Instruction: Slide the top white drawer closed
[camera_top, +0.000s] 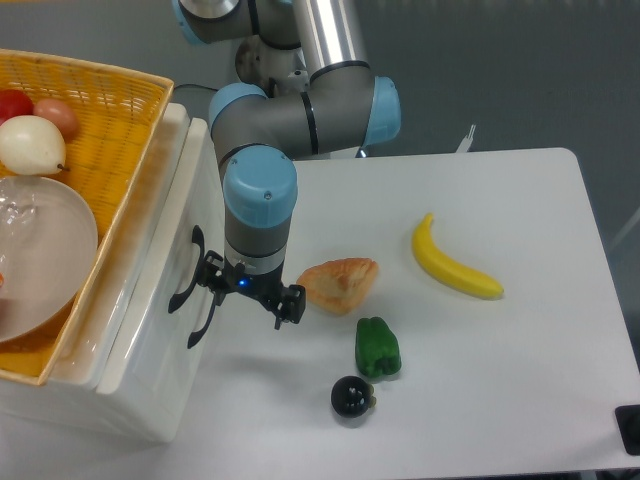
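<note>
White top drawer (165, 250) at left, under yellow basket (100, 130), front nearly flush with cabinet, curved black handle (182, 283) facing table. Gripper (250, 293) hangs just right of drawer front, beside handle; we see jaws apart, holding nothing. Contact with front: we cannot tell. Lower drawer handle (202, 322) just below. On table (520, 330) we see bread (340, 283), green pepper (377, 347), dark round fruit (352, 396), banana (452, 262). Basket holds clear bowl (40, 250), pear (30, 142).
</note>
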